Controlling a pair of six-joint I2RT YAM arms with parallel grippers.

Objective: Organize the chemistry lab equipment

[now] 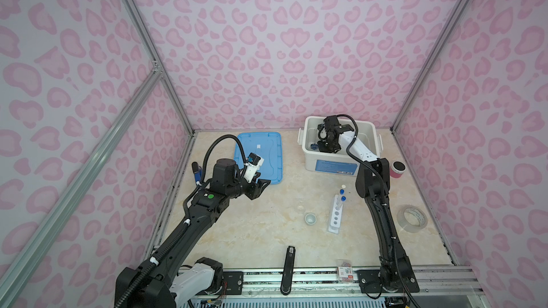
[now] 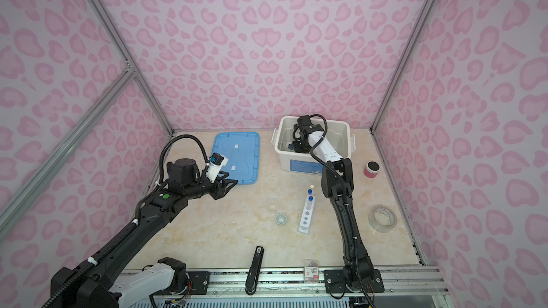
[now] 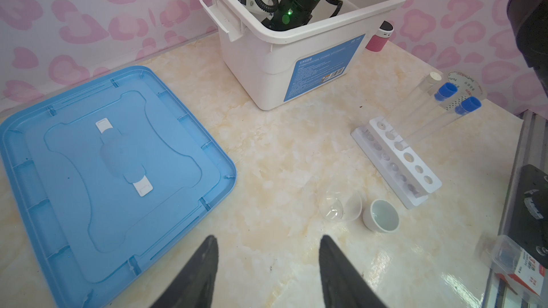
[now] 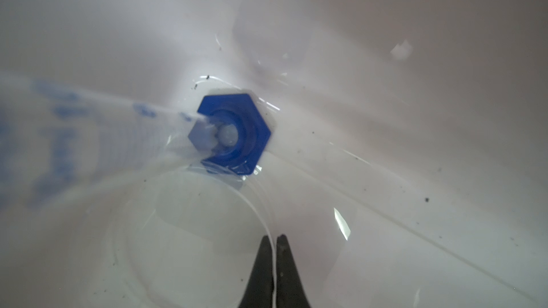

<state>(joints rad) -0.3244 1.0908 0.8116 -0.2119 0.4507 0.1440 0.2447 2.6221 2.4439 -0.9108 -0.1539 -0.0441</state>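
Note:
My right gripper reaches down into the white bin and is shut on the thin rim of a clear glass vessel. Beside that vessel, a small blue-based glass cylinder stands on the bin floor. The white holed rack stands on the table with blue-capped test tubes in its far holes. To its left are a tiny pale cup and another clear glass vessel. My left gripper hangs open and empty over bare table by the blue lid.
A pink black-topped can stands right of the bin, and a tape roll lies near the right wall. A black stapler-like tool and a small box lie at the front edge. A blue-and-black stick lies behind my left arm.

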